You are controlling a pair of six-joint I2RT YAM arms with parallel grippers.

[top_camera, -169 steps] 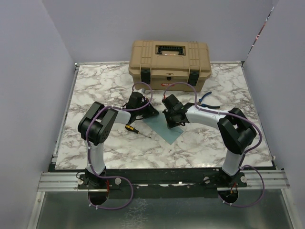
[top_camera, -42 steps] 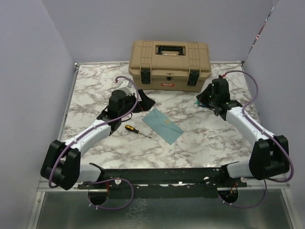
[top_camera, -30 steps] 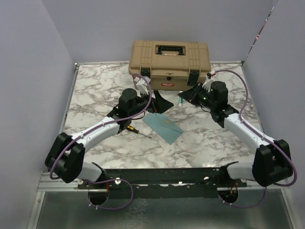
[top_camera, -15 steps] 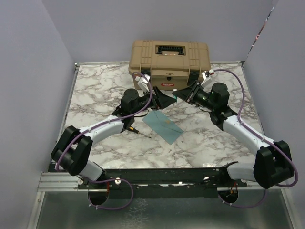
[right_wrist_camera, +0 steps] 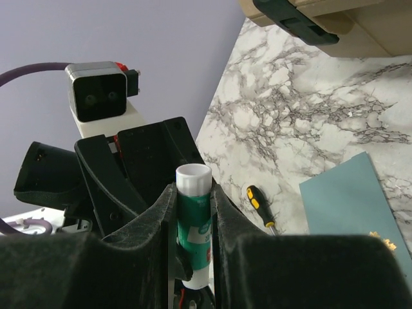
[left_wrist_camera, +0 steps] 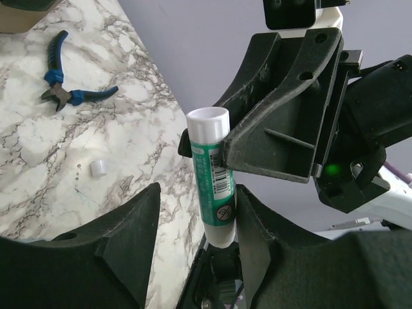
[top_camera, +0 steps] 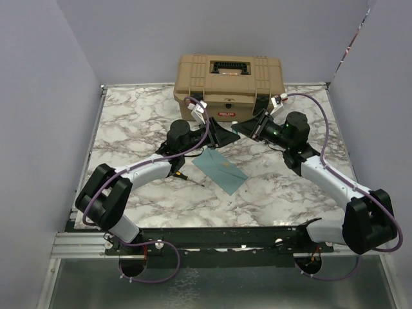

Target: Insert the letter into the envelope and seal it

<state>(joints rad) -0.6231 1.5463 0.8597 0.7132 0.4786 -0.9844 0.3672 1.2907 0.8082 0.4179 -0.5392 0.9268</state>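
The teal envelope (top_camera: 220,172) lies flat on the marble table, flap shut, below both grippers; one corner of it (right_wrist_camera: 351,203) shows in the right wrist view. The letter is out of view. My right gripper (top_camera: 241,127) (right_wrist_camera: 193,190) is shut on a green-and-white glue stick (right_wrist_camera: 194,222) (left_wrist_camera: 212,170), held in the air in front of the toolbox. My left gripper (top_camera: 225,134) (left_wrist_camera: 198,207) faces it, open around the stick's white lower end. One left finger (left_wrist_camera: 252,225) touches the stick. The other left finger (left_wrist_camera: 132,238) stands apart from it.
A tan toolbox (top_camera: 228,78) stands shut at the back of the table. A yellow-handled screwdriver (top_camera: 180,175) (right_wrist_camera: 261,205) lies left of the envelope. Blue pliers (left_wrist_camera: 67,90) and a small white cap (left_wrist_camera: 98,168) lie on the marble.
Both arms swung in from the sides and met above the envelope. The left jaws have narrowed around the glue stick's lower end. The right grip on the stick is new.
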